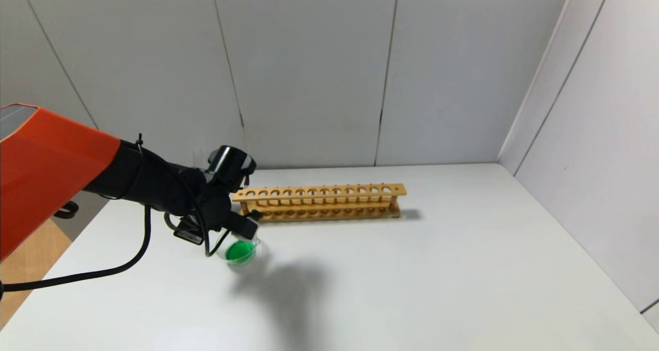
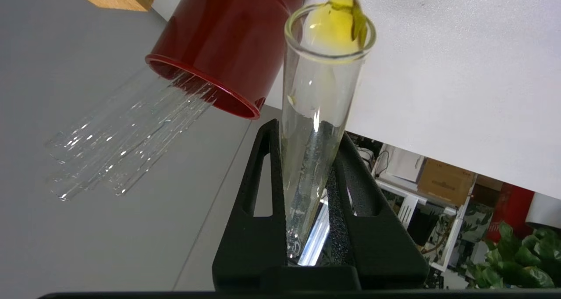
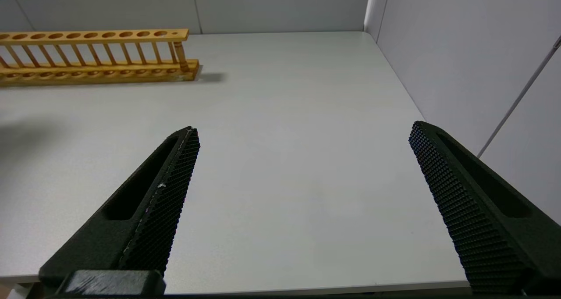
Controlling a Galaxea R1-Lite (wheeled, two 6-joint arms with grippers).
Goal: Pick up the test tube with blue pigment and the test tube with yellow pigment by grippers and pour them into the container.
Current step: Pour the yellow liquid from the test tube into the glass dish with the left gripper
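Seen from the head camera: left gripper (image 1: 242,226) reaching out on its orange arm over the white table (image 1: 437,268), poised directly above the container (image 1: 241,252), a small clear glass dish holding bright green liquid, close to the near left end of the wooden test tube rack (image 1: 319,202). Gripper body blocking any sight of a tube from here.

Revealed only by the left wrist camera: the test tube with yellow pigment (image 2: 315,128) clamped between the two black jaws of the left gripper (image 2: 307,193), tipped over with its open mouth nearest to the camera and a yellow blob sitting at the rim. Close beside it, a dark red cup (image 2: 228,40) with a bundle of clear empty tubes (image 2: 122,132) sticking out of it; cup not made out in the head view, behind the arm. Container itself not visible in this view.

From the right wrist camera: right gripper (image 3: 302,158) with jaws spread wide and nothing between them, held over bare table off the right end of the rack (image 3: 96,55). Right arm outside the head view. Test tube with blue pigment not seen in any view.
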